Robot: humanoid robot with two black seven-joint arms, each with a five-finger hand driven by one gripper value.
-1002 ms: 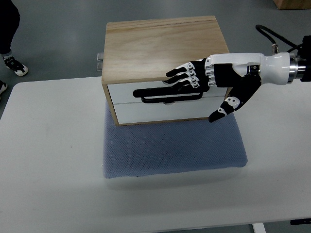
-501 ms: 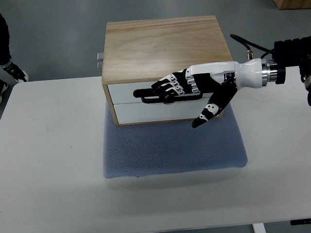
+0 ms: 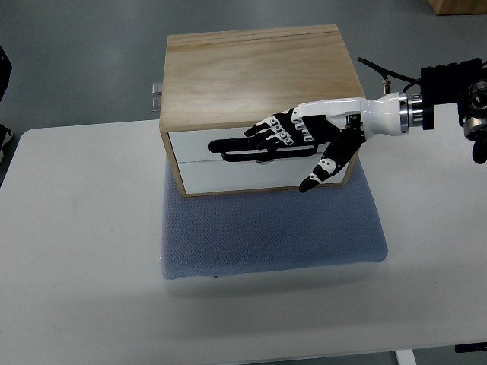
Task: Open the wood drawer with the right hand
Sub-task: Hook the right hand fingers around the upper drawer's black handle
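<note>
Task thing: the wood drawer box (image 3: 255,72) stood on a blue-grey mat (image 3: 274,232) at the far middle of the white counter (image 3: 76,251), its two white fronts facing the camera
Upper drawer: its front (image 3: 190,142) sat flush with the box edge, so it looked shut
Lower drawer: its front (image 3: 236,176) also sat flush, untouched
Handle: a long black loop handle (image 3: 232,150) ran across the upper front
Right robot hand: the right robot hand (image 3: 300,137) reached in from the right, fingers (image 3: 266,133) held loosely together and laid over the right part of the handle, thumb hanging down in front of the lower drawer; whether the fingers had hooked behind the bar could not be told
Left robot hand: not visible
Done: the approach to the handle seemed complete
Left: judging by the flush fronts, curling the fingers round the bar and pulling toward the camera both remained
Writing: no brand, label or readable print showed on the box, mat or robot hand
</note>
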